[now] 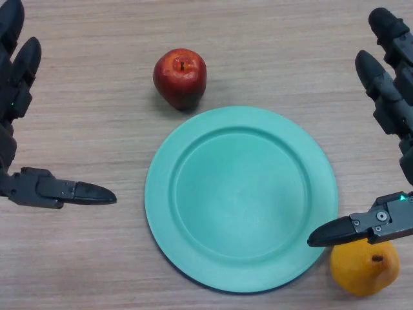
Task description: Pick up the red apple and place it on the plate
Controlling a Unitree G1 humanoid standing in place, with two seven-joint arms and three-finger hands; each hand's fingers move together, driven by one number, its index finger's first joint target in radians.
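A red apple (pixel 180 77) stands upright on the wooden table, just beyond the far left rim of a round teal plate (pixel 161 194). The plate is bare. My left hand (pixel 19 97) is at the left edge, open, fingers straight and thumb pointing toward the plate, well left of the apple. My right hand (pixel 390 97) is at the right edge, open, its thumb reaching over the plate's near right rim.
An orange fruit (pixel 364 268) lies on the table by the plate's near right edge, partly under my right thumb. The wooden table (pixel 97 39) spreads around everything.
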